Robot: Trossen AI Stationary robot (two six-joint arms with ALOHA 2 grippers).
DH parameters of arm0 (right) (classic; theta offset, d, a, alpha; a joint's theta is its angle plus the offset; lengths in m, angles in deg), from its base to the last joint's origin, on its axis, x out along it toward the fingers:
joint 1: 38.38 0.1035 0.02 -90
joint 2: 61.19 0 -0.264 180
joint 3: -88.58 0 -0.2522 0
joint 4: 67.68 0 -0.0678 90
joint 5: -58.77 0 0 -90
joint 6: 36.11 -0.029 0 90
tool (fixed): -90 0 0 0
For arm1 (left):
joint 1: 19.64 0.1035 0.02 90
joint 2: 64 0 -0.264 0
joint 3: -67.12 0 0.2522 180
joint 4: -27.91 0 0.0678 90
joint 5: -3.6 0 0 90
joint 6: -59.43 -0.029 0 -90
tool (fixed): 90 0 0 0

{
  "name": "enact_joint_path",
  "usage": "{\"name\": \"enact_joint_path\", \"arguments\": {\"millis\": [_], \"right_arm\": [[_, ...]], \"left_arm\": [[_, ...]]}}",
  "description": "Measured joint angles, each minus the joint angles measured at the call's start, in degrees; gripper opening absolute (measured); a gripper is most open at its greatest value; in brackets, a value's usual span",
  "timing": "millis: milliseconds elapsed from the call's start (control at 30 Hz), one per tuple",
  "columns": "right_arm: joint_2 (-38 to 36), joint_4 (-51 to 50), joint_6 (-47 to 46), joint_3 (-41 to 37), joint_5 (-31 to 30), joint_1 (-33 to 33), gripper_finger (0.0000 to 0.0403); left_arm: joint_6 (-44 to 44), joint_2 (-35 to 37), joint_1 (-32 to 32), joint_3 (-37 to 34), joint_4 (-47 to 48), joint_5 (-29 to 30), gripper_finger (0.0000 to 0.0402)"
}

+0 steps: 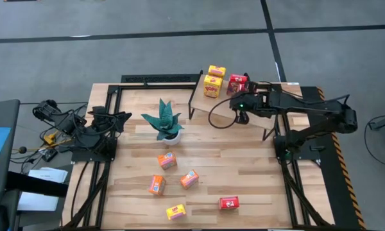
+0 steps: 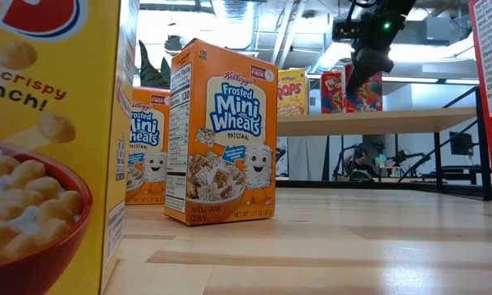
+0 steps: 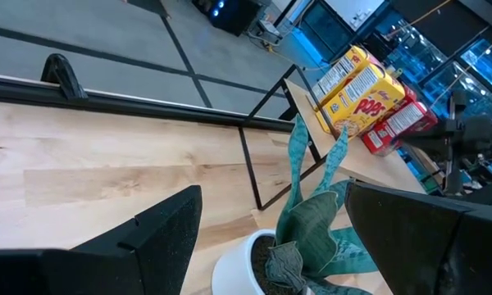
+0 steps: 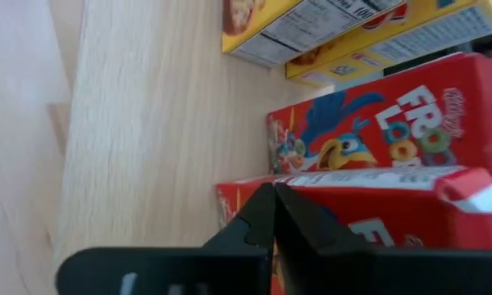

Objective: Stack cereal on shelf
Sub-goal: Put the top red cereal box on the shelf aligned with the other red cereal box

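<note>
Tabletop (image 1: 256,167) of slatted wood is seen spread beneath everything, and all places below are given relative to the shelf (image 1: 289,106), the light-wood board on black legs at the table's far edge. To the right of the shelf the right arm is mounted, and its right gripper (image 1: 241,117) is reached over the board's middle, just in front of the red boxes; its fingers (image 4: 271,221) are seen pressed together with nothing between them, their tips at the edge of the nearer red box. Far to the shelf's left the left arm is folded at the table's side, and the left gripper (image 3: 271,238) is held wide apart and empty, pointed toward the shelf. The teal plant (image 1: 165,122) in its white pot is stood just left of the shelf's front. On the shelf's left part two yellow boxes (image 1: 213,81) are set one behind the other, with two red boxes (image 1: 237,83) just beside them toward the middle. Well in front of the shelf, on the tabletop, three orange boxes (image 1: 167,160) are scattered, and nearer the front edge a yellow box (image 1: 176,211) and a red box (image 1: 229,203) are left.
</note>
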Motion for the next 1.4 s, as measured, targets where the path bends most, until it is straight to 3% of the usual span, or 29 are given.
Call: {"name": "enact_joint_path", "arguments": {"millis": [200, 400, 567, 700, 933, 1400], "right_arm": [[-1.54, -5.82, -4.29, 4.5, 0.24, 4.97, 0.0026], [-10.98, -12.25, -21.41, 4.29, -0.23, 10.62, 0.001], [-20.86, -13.56, -36.77, -2.44, -7.44, 13.95, 0.0015], [-24.73, -12.98, -42.83, -7.5, -13.47, 13.48, 0.0006], [-24.08, -11.99, -43.49, -11.6, -14.26, 8.78, 0.0015], [-19.07, 3.65, -29.07, -15.13, -13.08, 1.67, 0.001]], "left_arm": [[0.67, -0.02, 0.0, 0.0, -0.01, -0.55, 0.0293], [0.29, -0.02, 0.0, 0.0, 0.03, -0.29, 0.0293], [0.34, 0.0, 0.0, 0.0, 0.82, 1.07, 0.0293], [0.77, 0.0, 0.0, 0.0, 1.23, 2.24, 0.0293], [0.91, 0.0, 0.0, 0.0, 1.23, 2.25, 0.0293], [0.91, 0.0, 0.0, 0.0, 1.52, 2.01, 0.0293]]}}
